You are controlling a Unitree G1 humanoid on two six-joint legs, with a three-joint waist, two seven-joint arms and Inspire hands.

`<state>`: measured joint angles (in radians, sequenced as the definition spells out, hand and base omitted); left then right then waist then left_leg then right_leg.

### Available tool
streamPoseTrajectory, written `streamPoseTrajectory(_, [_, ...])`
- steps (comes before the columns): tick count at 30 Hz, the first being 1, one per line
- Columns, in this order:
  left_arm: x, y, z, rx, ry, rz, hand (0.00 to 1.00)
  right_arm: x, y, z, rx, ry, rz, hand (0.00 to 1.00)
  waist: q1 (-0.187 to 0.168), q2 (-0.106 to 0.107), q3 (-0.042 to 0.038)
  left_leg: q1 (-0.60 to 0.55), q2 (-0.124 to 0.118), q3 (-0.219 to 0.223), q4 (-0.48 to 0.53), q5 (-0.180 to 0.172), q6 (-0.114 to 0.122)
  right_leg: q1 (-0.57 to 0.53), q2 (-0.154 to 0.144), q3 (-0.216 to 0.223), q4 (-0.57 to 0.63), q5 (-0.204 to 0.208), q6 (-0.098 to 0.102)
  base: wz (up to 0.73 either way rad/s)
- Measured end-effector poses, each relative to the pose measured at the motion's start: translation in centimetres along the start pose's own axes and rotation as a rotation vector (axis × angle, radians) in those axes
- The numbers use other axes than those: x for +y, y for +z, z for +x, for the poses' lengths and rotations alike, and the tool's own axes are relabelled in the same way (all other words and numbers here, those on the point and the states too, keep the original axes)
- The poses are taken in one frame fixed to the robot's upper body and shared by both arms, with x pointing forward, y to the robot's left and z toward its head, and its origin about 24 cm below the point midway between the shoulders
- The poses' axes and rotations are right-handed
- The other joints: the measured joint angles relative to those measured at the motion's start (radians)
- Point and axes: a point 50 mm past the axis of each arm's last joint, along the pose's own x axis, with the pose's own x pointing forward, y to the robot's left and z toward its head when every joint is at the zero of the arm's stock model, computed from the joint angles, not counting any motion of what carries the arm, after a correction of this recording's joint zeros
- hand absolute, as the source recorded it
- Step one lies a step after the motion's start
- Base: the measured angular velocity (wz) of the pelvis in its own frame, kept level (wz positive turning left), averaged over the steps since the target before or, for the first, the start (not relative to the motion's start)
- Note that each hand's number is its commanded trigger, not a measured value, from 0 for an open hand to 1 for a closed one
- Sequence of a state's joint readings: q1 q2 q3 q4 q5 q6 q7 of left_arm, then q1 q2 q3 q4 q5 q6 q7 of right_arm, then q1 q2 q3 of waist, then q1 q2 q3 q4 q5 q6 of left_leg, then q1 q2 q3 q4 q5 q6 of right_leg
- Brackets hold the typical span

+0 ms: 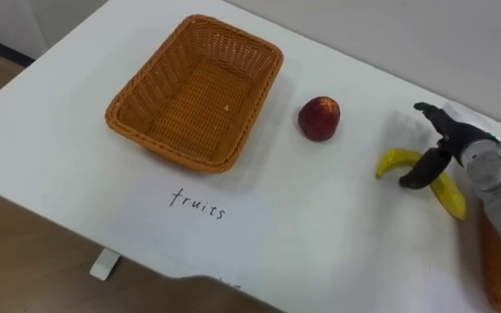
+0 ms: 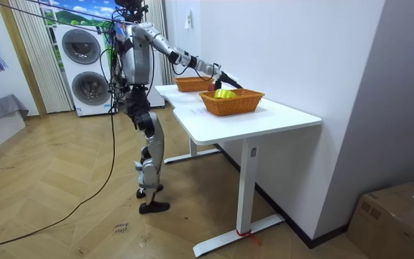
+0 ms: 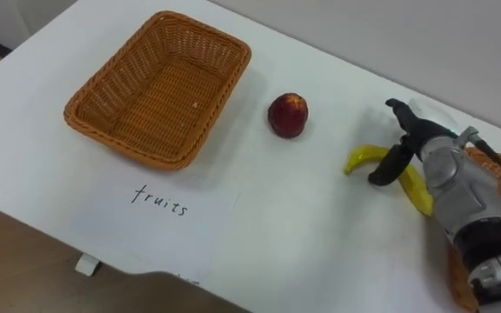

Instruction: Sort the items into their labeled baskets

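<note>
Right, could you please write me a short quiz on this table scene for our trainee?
1. True or false: the basket behind the "fruits" label is empty.
2. Which lies nearer that basket: A, the banana, or B, the apple?
3. Fill in: the right hand reaches over the ____.

Key: 1 true; 2 B; 3 banana.
</note>
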<state>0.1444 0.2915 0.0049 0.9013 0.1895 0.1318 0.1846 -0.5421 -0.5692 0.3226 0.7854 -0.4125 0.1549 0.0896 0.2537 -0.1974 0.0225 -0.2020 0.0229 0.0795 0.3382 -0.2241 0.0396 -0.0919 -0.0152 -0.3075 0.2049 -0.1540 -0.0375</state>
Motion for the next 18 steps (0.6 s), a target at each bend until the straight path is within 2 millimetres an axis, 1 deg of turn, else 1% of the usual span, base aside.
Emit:
streamPoseTrajectory(3, [0.1, 0.0, 0.0, 0.001, 0.000, 0.000, 0.00, -0.1, 0.3, 0.0, -0.008, 0.017, -0.046, 0.00, 0.001, -0.002, -0.0019, -0.002, 0.000, -0.001, 0.001, 0.000, 0.000, -0.001, 0.000, -0.001, -0.001, 0.000, 0.000, 0.00])
streamPoseTrajectory(6, [0.2, -0.1, 0.1, 0.005, -0.012, -0.007, 0.00, -0.3, 0.8, 0.0, -0.018, 0.032, -0.103, 0.00, 0.002, -0.003, -0.0026, -0.009, 0.000, -0.002, 0.004, 0.000, 0.000, -0.008, 0.001, -0.001, -0.001, 0.001, 0.000, 0.00])
streamPoseTrajectory(8, [0.3, 0.0, 0.1, 0.004, -0.012, -0.005, 0.00, -0.5, 1.0, 0.1, -0.020, 0.042, -0.112, 0.00, 0.006, -0.003, -0.0026, -0.014, 0.001, -0.002, 0.007, 0.000, 0.000, -0.012, 0.001, -0.001, -0.001, 0.002, -0.001, 0.00])
streamPoseTrajectory(12, [0.5, 0.0, 0.3, 0.010, -0.023, 0.000, 0.00, -0.1, 0.9, 0.1, -0.006, 0.091, -0.119, 0.00, 0.026, -0.002, -0.0020, -0.007, 0.000, -0.003, 0.005, 0.000, 0.000, -0.012, 0.000, -0.003, -0.001, 0.002, -0.001, 0.00])
streamPoseTrajectory(16, [0.4, 0.0, 0.3, 0.013, -0.032, 0.001, 0.00, 0.4, 1.2, 0.0, -0.013, 0.137, -0.150, 0.00, 0.031, -0.002, -0.0018, -0.006, -0.001, -0.006, 0.005, 0.000, 0.001, -0.005, 0.000, -0.006, 0.000, 0.002, 0.000, 0.01])
streamPoseTrajectory(18, [0.5, 0.1, 0.3, 0.012, -0.035, 0.002, 0.00, 0.5, 1.0, 0.1, -0.003, 0.161, -0.156, 0.00, 0.032, -0.003, 0.0002, -0.002, -0.001, -0.010, 0.005, 0.000, 0.001, 0.004, 0.000, -0.010, 0.000, 0.002, 0.000, 0.06])
